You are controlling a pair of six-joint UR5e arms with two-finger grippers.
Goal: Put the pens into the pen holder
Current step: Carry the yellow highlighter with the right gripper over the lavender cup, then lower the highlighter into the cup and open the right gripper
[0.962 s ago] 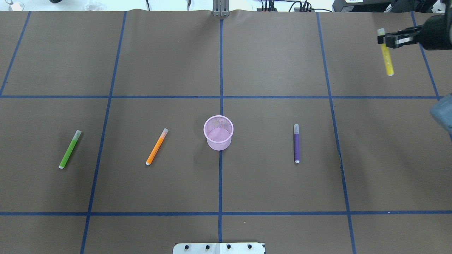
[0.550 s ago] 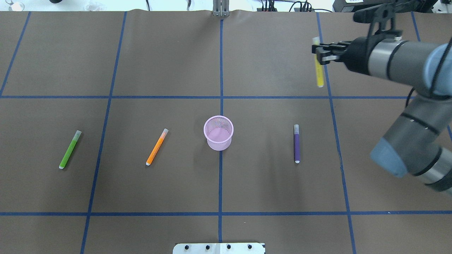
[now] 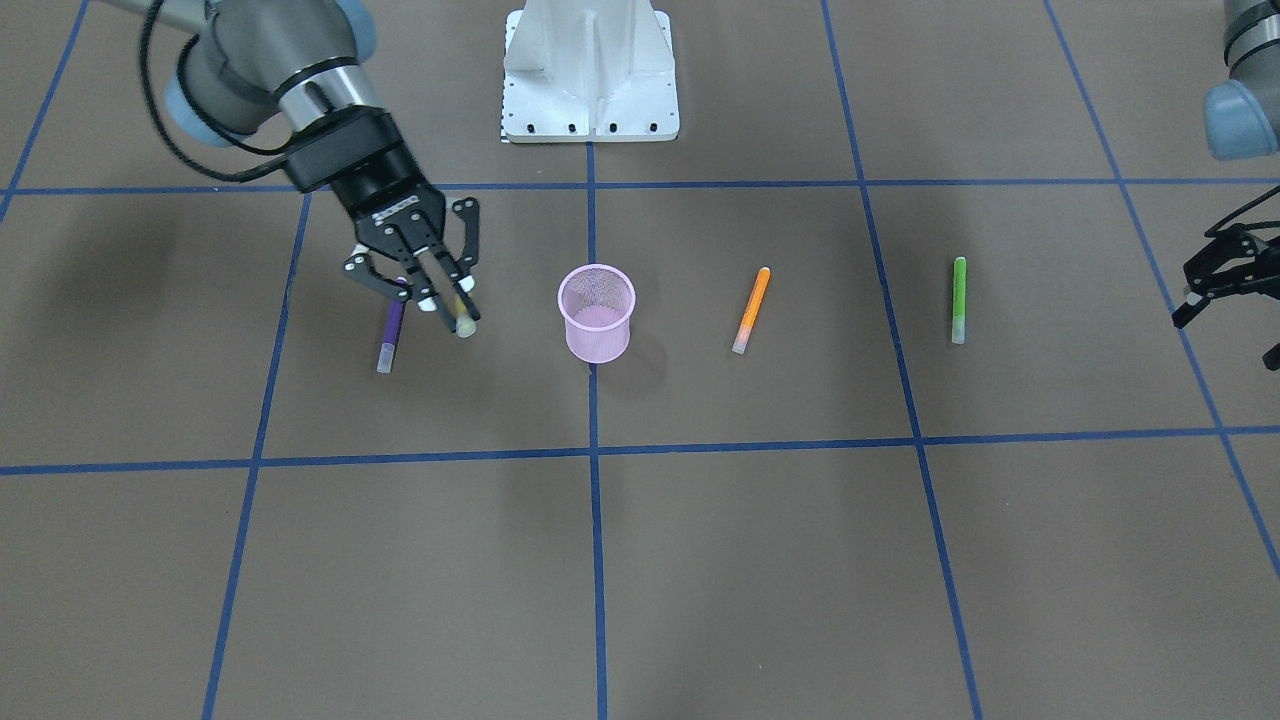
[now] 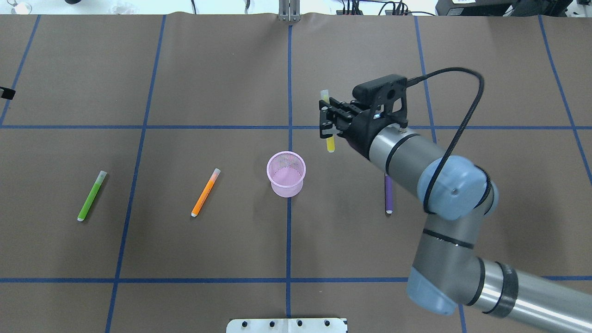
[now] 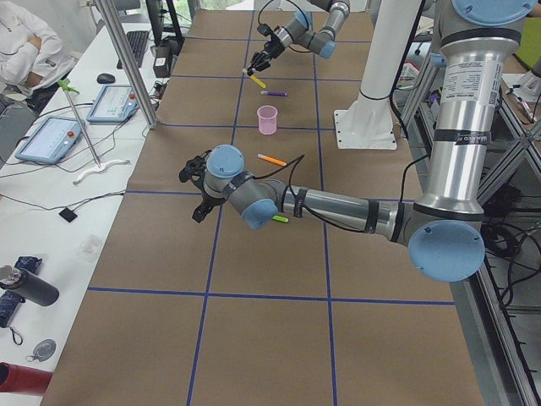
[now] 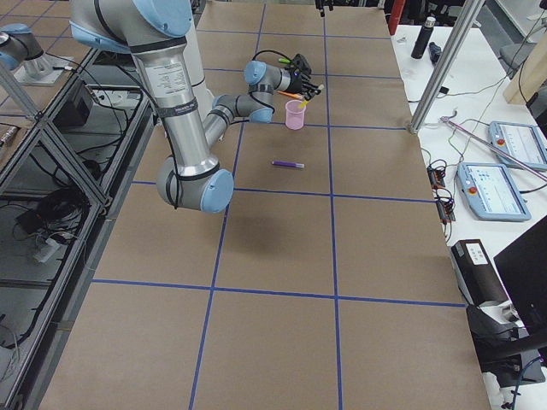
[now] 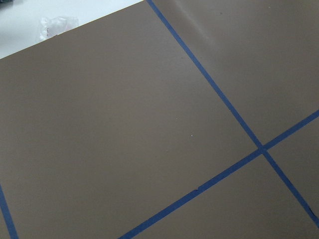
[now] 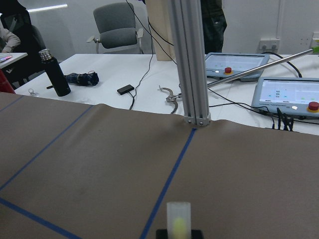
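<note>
The pink mesh pen holder [image 4: 286, 174] stands upright at the table's middle, also in the front view [image 3: 596, 312]. My right gripper [image 4: 327, 121] is shut on a yellow pen [image 4: 330, 141], held at a slant in the air just right of and beyond the holder; its pale cap shows in the right wrist view [image 8: 178, 219]. The purple pen [image 4: 389, 199] lies right of the holder, partly under my right arm. The orange pen [image 4: 206, 192] and green pen [image 4: 91, 195] lie left of the holder. My left gripper [image 3: 1225, 285] is open and empty at the table's left edge.
The robot's base plate [image 4: 286, 325] sits at the near edge. An aluminium post [image 4: 289, 11] stands at the far edge. Blue tape lines grid the brown table. An operators' desk with tablets [image 8: 234, 62] lies beyond the far edge.
My right arm has swept left from the far right corner with the yellow pen, to just right of the holder. The pens on the table have not moved.
</note>
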